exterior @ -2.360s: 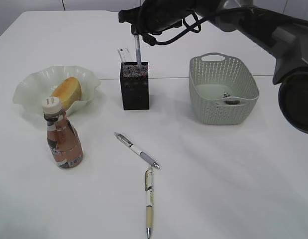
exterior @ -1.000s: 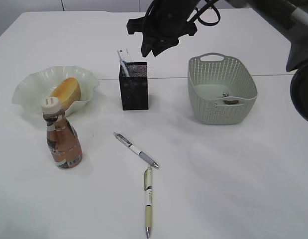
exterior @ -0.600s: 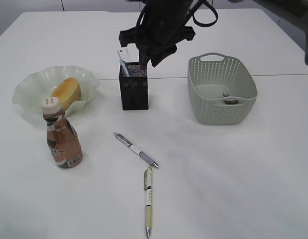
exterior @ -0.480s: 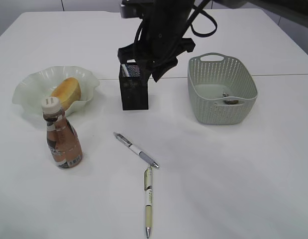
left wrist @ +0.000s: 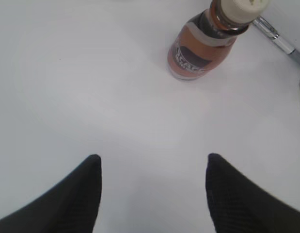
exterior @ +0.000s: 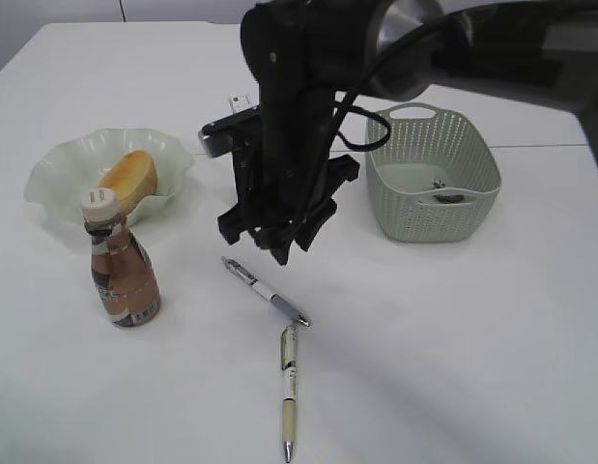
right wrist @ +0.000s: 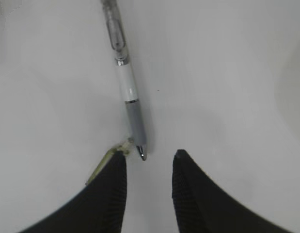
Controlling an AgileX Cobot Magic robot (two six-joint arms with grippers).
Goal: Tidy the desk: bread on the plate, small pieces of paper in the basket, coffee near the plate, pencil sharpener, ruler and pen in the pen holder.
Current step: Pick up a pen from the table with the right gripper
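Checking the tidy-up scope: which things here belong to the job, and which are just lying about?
Job: bread, plate, coffee, basket, grey pen, yellow pen.
Lying about: nothing visible; every item seen belongs to the task.

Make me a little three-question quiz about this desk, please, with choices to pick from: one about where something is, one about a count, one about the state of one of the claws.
1. Where is the bread?
A. in the basket
B. on the plate
C. beside the bottle on the table

2. How many pens lie loose on the table?
A. one
B. two
C. four

3. How is the right gripper?
A. open and empty above a pen
C. shut on a pen
B. shut on the bottle

Answers:
1 B: the bun rests in the wavy pale green plate, behind the coffee bottle.
2 B: a white and grey pen and a cream pen lie tip to end in front of the arm.
3 A: the right wrist view shows a gap between its fingers, with the white and grey pen's tip just ahead and nothing held.
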